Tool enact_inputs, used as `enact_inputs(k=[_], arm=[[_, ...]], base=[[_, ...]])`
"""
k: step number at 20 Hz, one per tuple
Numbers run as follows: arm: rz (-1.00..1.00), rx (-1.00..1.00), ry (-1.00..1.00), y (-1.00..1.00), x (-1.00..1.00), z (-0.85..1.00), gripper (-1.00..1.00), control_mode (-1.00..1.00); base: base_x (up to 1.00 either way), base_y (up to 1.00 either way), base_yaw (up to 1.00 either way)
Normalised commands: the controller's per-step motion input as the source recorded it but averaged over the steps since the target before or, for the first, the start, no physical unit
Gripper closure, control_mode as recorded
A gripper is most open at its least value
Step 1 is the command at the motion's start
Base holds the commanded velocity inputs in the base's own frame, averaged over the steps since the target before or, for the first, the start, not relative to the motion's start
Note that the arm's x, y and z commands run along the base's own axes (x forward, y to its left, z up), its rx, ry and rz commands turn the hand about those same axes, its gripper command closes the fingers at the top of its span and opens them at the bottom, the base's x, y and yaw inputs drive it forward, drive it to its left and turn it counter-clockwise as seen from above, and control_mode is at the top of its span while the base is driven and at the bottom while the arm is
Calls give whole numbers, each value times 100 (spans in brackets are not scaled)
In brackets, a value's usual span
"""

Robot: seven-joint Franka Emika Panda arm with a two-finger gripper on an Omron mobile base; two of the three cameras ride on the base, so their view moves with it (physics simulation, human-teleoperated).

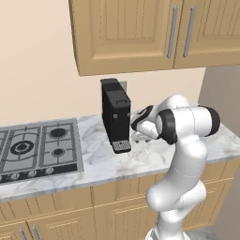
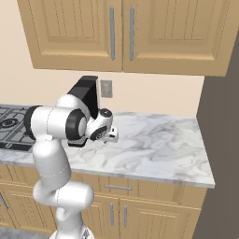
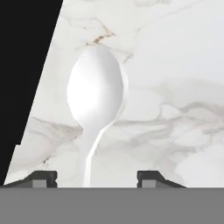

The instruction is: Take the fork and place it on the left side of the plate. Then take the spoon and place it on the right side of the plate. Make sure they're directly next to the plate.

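One pale, glossy spoon [image 3: 96, 96], oval bowl, perhaps bent handle.

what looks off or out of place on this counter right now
Nothing looks spilled or broken. The spoon lies flat on the marble counter between the gripper fingertips, close beside the black coffee machine, with its handle running toward the gripper.

The pale whitish spoon [image 3: 96, 98] lies flat on the marble counter [image 3: 175, 65], bowl up, handle tapering downward.
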Motion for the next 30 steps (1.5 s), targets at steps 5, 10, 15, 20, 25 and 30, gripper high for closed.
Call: enact_inputs(k=[5, 10, 15, 20, 25, 30], arm=[[0, -7, 0, 27, 0, -60, 100, -100], [0, -12, 6, -5, -1, -51, 100, -100], [0, 0, 8, -39, -14, -7, 100, -100], [0, 6, 7, -29, -54, 42, 100, -100], [0, 9, 2, -8, -70, 98, 100, -100], [0, 0, -5, 1, -96, 80, 100, -100]], base=[[0, 0, 0], [0, 0, 0], [0, 0, 0], [0, 0, 0], [0, 0, 0], [0, 0, 0]])
